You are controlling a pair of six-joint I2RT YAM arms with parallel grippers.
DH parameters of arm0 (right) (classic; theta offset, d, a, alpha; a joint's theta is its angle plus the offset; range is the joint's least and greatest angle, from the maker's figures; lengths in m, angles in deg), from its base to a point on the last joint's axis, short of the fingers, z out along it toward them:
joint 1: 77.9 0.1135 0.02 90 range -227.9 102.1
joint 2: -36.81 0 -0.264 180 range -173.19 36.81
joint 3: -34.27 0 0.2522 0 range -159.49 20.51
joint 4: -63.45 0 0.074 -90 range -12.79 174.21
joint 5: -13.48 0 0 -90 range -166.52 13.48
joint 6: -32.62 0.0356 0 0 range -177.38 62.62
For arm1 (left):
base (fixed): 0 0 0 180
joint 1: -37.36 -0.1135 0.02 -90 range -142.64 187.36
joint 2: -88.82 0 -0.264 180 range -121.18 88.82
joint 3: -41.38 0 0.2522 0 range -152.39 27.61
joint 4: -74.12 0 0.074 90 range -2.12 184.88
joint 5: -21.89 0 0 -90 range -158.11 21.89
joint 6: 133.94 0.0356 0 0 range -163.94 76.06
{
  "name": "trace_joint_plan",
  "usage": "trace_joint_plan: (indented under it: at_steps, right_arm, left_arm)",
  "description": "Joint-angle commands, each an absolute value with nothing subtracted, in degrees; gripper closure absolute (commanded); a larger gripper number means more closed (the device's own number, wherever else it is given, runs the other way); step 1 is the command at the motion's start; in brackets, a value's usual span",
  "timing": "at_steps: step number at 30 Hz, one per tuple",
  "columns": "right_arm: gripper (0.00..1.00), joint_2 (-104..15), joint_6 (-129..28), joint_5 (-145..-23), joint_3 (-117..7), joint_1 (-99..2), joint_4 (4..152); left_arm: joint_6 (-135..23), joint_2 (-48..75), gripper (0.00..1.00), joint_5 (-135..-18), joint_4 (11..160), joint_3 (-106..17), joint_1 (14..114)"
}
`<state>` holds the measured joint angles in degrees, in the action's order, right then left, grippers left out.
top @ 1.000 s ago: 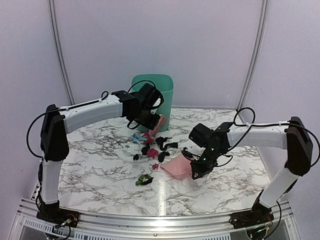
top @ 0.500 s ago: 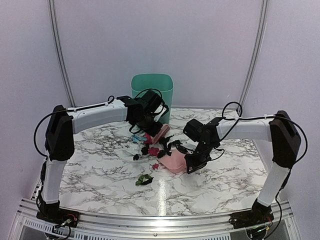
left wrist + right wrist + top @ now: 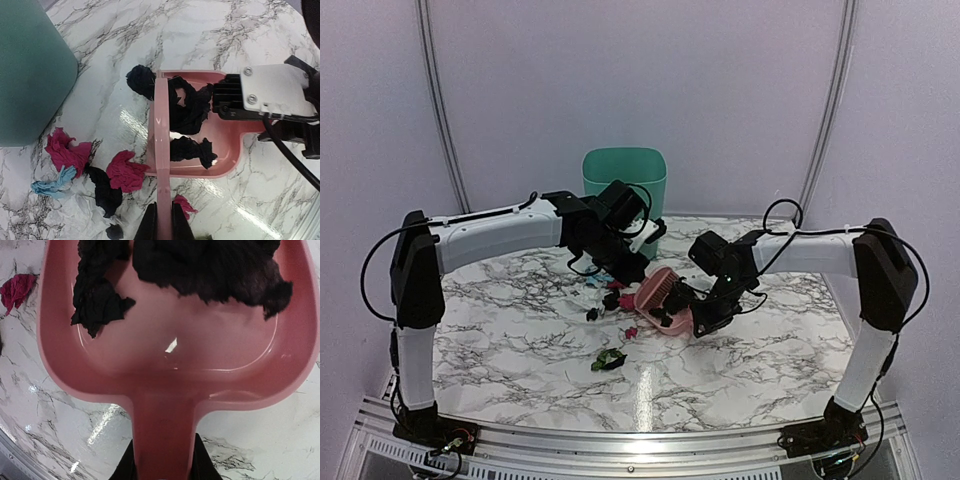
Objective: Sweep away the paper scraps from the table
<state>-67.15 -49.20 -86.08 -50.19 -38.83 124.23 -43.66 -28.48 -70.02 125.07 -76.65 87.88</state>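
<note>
left tool [image 3: 162,222] pinching brush [image 3: 161,145] | right tool [image 3: 162,460] pinching dustpan [image 3: 170,365] handle | dustpan has slid in against brush, black paper scraps [image 3: 187,112] now inside | pink, blue, green ones remain on counter [image 3: 260,30] beside left tool: another pass needed

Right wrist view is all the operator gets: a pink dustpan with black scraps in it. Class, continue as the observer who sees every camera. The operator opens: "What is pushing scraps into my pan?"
Observer: A pink brush, clamped in the left pincer, stands at the open edge of the dustpan.
Operator: Is anything lying far from the pan?
Observer: Yes, one green scrap lies alone, toward the front edge of the table.
</note>
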Motion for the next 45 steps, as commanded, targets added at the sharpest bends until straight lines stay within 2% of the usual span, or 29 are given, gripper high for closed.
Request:
trace_joint_plan:
  at_steps: [1, 8, 13, 18, 31, 37, 45]
  right_arm:
    - [1.0, -65.77, -49.91, -83.19, -50.32, -39.33, 121.4]
    - [1.0, -61.53, -48.97, -82.62, -44.95, -39.35, 116.47]
    - [1.0, -58.56, -48.39, -84.43, -41.81, -39.33, 115.27]
    - [1.0, -56.35, -48.02, -86.55, -39.7, -39.29, 114.63]
    - [1.0, -51.04, -46.9, -85.87, -36.8, -35.72, 112.53]
    - [1.0, -49.23, -46.18, -83.38, -37.69, -34.88, 113.22]
    - [1.0, -47.64, -45.77, -78.39, -42.0, -34.41, 117.46]
  left_arm:
    - [-45.82, -25.18, 1.0, -73.22, 129.2, -75.85, 89.57]
    - [-48.96, -21.59, 1.0, -70.19, 129.45, -76.28, 90.01]
    - [-50.91, -20.14, 1.0, -60.03, 129.48, -78.34, 89.89]
    - [-50.9, -20.13, 1.0, -55.72, 129.32, -79.61, 89.62]
    - [-50.38, -28.06, 1.0, -57.72, 127.22, -87.02, 88.78]
    - [-54.0, -19.51, 1.0, -58.35, 127.35, -86.28, 88.82]
    - [-55.96, -4.83, 1.0, -48.68, 127.4, -76.6, 88.83]
